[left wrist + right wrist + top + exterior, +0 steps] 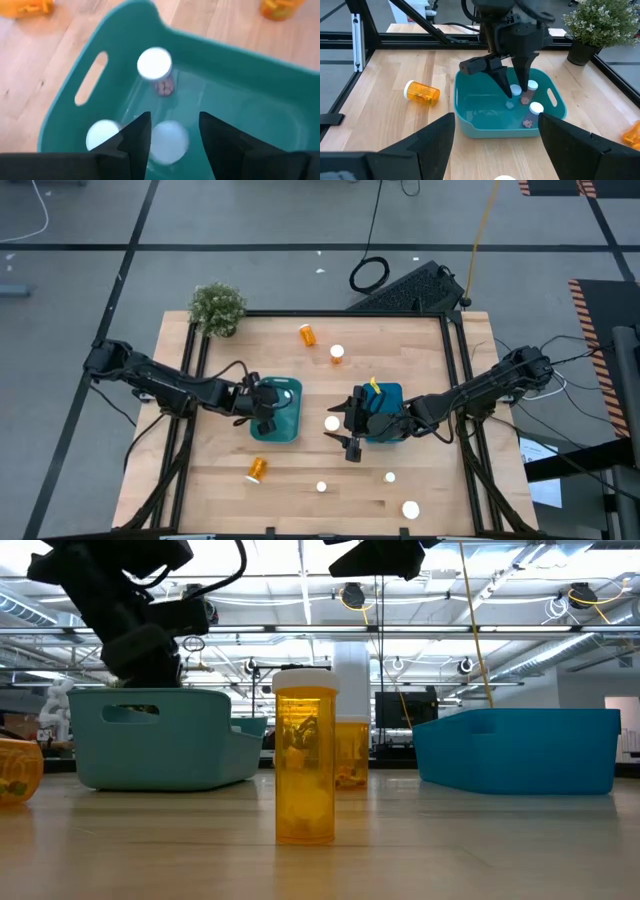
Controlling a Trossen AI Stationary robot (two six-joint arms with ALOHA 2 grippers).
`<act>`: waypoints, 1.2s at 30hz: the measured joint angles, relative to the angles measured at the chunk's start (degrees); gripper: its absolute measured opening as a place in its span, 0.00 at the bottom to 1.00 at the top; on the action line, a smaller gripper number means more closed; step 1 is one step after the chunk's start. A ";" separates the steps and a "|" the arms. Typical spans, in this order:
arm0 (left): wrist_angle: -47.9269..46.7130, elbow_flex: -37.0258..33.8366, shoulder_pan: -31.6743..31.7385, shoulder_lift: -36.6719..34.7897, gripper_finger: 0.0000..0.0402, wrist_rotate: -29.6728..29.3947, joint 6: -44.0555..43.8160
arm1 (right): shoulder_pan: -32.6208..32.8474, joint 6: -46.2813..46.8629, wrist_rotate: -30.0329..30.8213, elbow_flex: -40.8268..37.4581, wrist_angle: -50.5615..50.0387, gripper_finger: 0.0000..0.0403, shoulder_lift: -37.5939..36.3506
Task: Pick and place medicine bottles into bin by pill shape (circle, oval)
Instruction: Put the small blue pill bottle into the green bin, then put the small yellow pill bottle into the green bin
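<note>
The scene is brightly and evenly lit from overhead; in the low view, ceiling strip lights (300, 600) run across the 12 o'clock region and glare whitely. The wooden table (420, 380) shows only soft, short shadows under the arms. In the low view the nearest orange bottle (305, 755) glows translucent with backlight, while the room behind is slightly soft. The left wrist view is smeared by motion blur: the white caps (154, 63) and the teal bin (225, 60) rim look hazy, but the dark fingers (135, 142) at 6 o'clock are crisp.
</note>
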 joint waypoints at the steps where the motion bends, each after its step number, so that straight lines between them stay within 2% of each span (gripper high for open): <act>1: -0.49 0.58 0.00 0.00 0.42 0.20 0.08 | 0.00 0.00 0.00 0.00 -0.02 0.69 0.00; 11: -14.48 10.57 -2.08 -0.04 0.42 0.54 -2.19 | 0.00 0.00 0.00 0.00 0.00 0.69 0.00; 16: -16.42 16.38 -6.54 -0.07 0.42 -0.70 -2.07 | 0.11 0.01 -0.34 0.00 -0.03 0.69 0.00; 20: -16.42 19.61 -11.52 -0.07 0.42 -4.33 -1.61 | 0.53 0.02 -0.39 0.00 -1.23 0.69 0.02; 25: -16.95 20.35 -17.48 -0.09 0.42 -7.89 -5.17 | 2.09 3.58 -0.74 0.02 -3.47 0.69 0.02; 31: -19.09 20.35 -22.39 -0.09 0.42 -10.49 -8.50 | 6.16 12.54 -6.31 0.02 -7.87 0.69 0.02; 36: -19.16 20.35 -24.35 -0.09 0.42 -12.56 -8.80 | 10.26 18.46 -3.54 0.02 -12.01 0.69 0.02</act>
